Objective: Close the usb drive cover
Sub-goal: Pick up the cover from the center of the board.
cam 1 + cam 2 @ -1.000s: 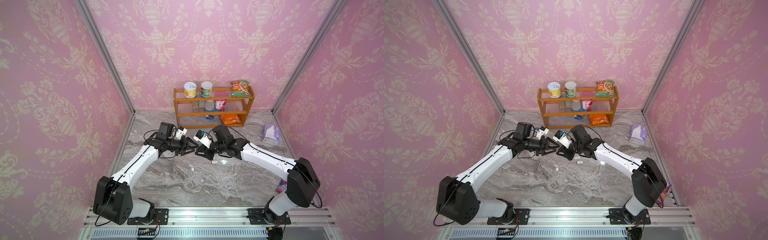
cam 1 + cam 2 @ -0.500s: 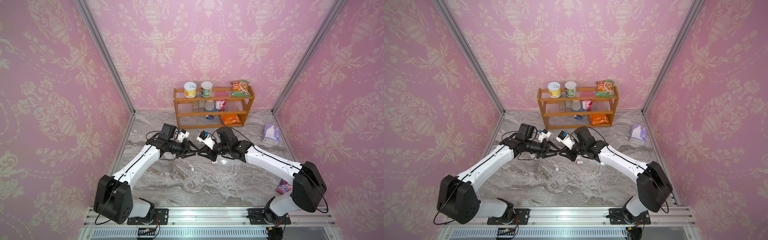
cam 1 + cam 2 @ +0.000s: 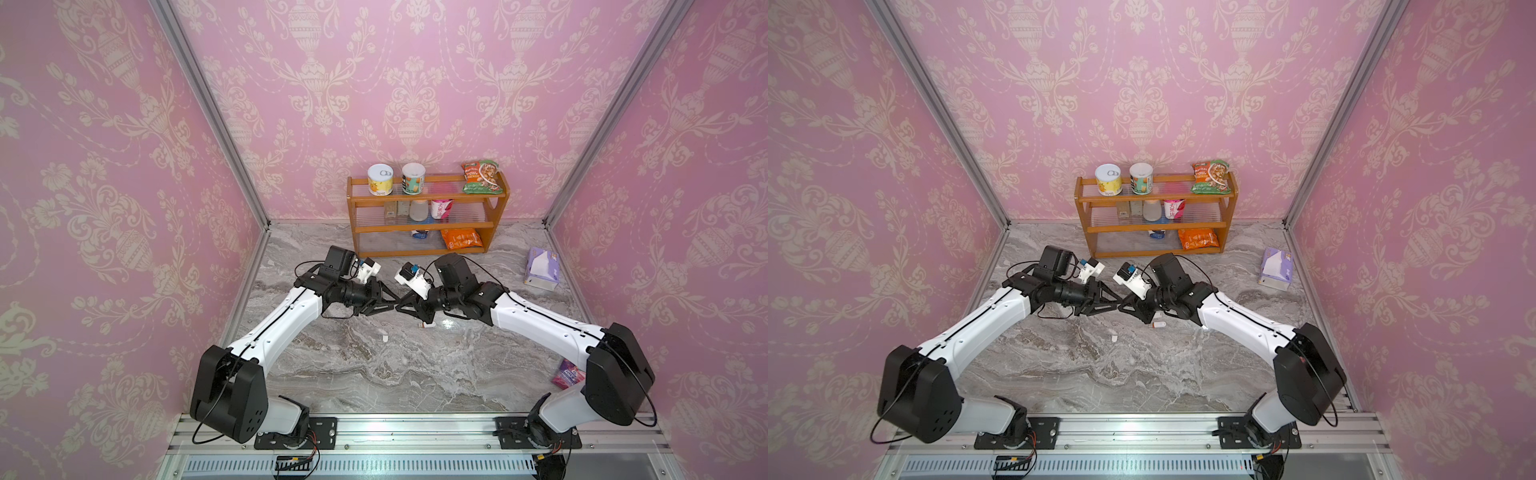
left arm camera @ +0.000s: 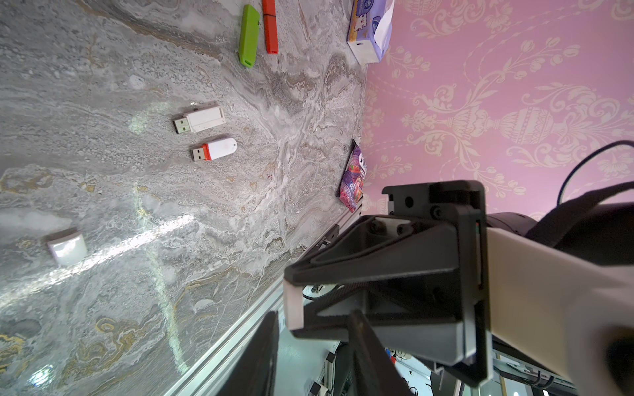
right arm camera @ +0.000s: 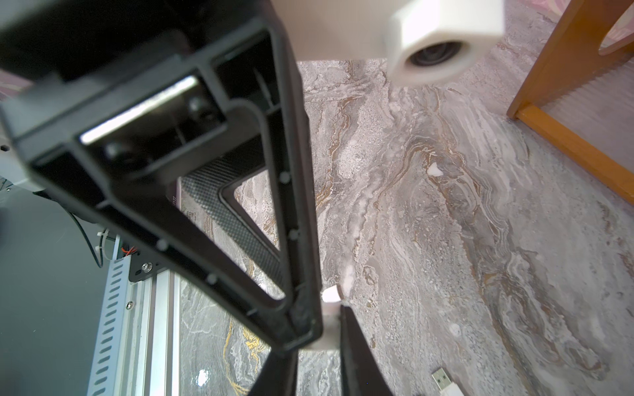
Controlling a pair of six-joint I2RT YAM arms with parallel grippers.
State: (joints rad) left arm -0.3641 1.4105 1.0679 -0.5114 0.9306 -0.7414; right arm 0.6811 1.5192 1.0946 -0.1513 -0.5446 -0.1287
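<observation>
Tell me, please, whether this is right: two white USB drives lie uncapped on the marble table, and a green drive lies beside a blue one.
Not quite: the left wrist view shows a red drive, not a blue one, beside the green drive. The two white USB drives do lie uncapped on the marble table.

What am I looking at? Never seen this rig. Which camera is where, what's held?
Two robot arms on a rail, each ending in a two-fingered tool. The two wide pictures come from one overhead stereo camera; the two close ones from a camera on each wrist. The left tool and right tool meet tip to tip above the table. The right tool pinches a white piece, drive or cover I cannot tell; the left tool stands open around it. Lying loose: a white USB drive and a red-collared drive, both uncapped, a white cap.
</observation>
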